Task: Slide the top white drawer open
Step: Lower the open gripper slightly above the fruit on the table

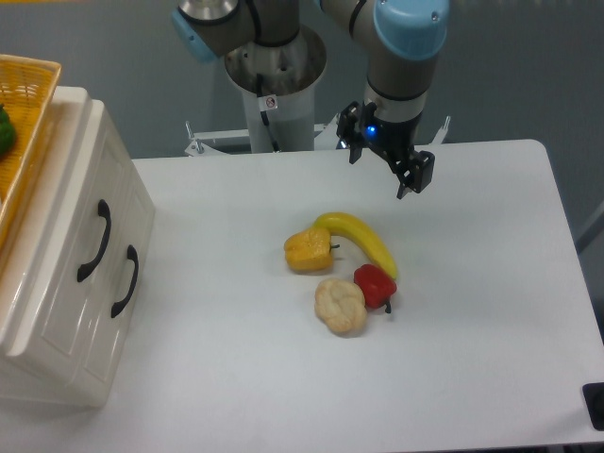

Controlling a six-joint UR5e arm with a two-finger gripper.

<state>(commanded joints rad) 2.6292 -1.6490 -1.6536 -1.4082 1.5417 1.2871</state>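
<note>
The cream-white cabinet [57, 311] stands at the left edge of the table, its front facing right. The top white drawer [71, 222] is the one nearer the cabinet's top; it is shut flush and has a black curved handle [94, 241]. The lower drawer [118, 330], also shut, has its own black handle [125, 281]. My gripper [379, 174] hangs above the far middle of the table, well to the right of the cabinet. Its jaws stand apart with nothing between them.
A yellow wicker basket [24, 104] with something green in it sits on the cabinet top. A banana [363, 241], a yellow pepper [309, 250], a red pepper [375, 284] and a pale bun-like item [339, 305] lie mid-table. The robot base [274, 85] stands behind.
</note>
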